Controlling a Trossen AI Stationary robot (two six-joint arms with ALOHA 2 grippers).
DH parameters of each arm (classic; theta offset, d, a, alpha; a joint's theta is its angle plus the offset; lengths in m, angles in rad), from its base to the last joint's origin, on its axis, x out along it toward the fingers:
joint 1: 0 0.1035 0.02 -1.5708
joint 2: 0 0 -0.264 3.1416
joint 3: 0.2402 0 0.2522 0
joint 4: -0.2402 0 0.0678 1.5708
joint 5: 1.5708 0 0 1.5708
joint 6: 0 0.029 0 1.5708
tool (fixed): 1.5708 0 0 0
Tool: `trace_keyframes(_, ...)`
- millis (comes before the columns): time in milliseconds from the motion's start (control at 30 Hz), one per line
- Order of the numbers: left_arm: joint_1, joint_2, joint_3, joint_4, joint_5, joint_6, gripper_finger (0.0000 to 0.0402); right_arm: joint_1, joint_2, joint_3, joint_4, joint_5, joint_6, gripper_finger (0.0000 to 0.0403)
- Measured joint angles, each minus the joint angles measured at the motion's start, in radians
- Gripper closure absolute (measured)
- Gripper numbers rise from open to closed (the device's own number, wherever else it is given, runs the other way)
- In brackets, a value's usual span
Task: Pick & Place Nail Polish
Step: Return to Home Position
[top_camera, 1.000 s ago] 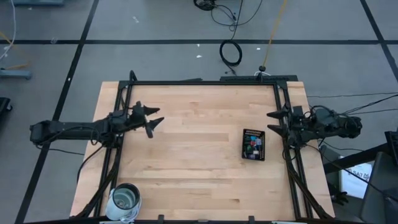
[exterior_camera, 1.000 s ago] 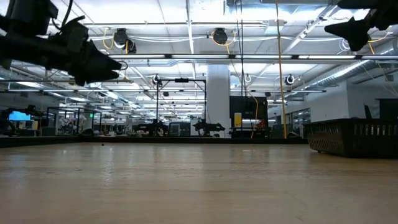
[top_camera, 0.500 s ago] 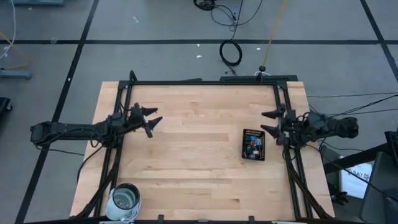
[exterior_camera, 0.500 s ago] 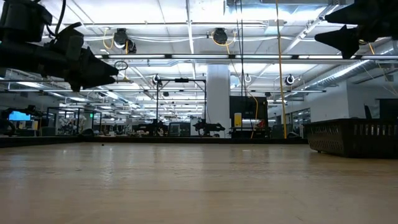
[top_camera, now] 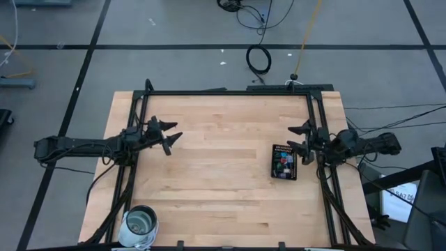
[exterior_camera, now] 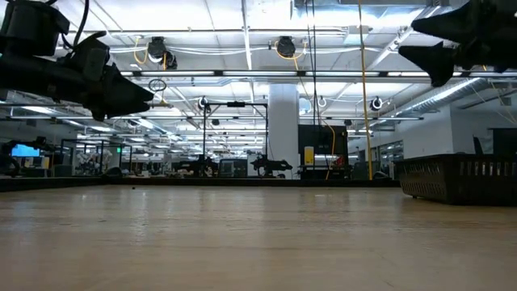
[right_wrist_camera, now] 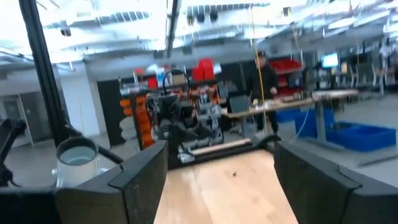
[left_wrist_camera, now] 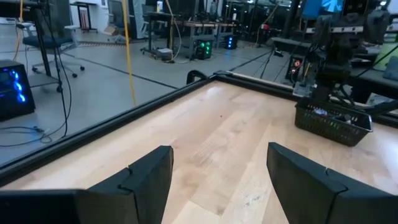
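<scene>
The nail polish bottles [top_camera: 282,166] show as small coloured spots standing inside a black rectangular tray [top_camera: 284,150] on the right part of the wooden table. In the left wrist view the tray [left_wrist_camera: 333,121] is a dark basket far off. My right gripper [top_camera: 293,137] hovers open above the table, just beyond the tray's far right corner, and it is high in the low view [exterior_camera: 432,50]. My left gripper [top_camera: 174,131] hangs open over the table's left part, level and pointing right, with bare wood between its fingers [left_wrist_camera: 221,180].
A large round glass jar [top_camera: 139,224] stands at the table's near left corner, and it also shows in the right wrist view [right_wrist_camera: 78,155]. A black frame [top_camera: 230,93] runs along the table's edges. Bare wood lies between the two grippers.
My right gripper has come down and moved toward the table's left, ending closer to the tray, and it stays open. The tray and the bottles have kept their place.
</scene>
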Motion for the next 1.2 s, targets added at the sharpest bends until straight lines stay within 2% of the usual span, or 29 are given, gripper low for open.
trace_keyframes(167,0.000,0.000,0.000,0.001,0.000,0.001,0.0146,0.000,-0.002,-0.097,0.164,0.003,-0.052,0.0126)
trace_keyframes(467,0.000,0.000,0.000,-0.001,0.000,0.003,0.0146,-0.001,0.008,-0.097,-0.007,0.002,-0.077,0.0126)
trace_keyframes(767,0.000,0.000,0.000,-0.001,0.000,0.003,0.0146,-0.001,0.009,-0.099,-0.023,0.002,0.022,0.0126)
trace_keyframes(1200,0.000,0.000,0.000,0.000,0.000,0.002,0.0146,-0.001,0.009,-0.100,-0.023,0.002,0.026,0.0125)
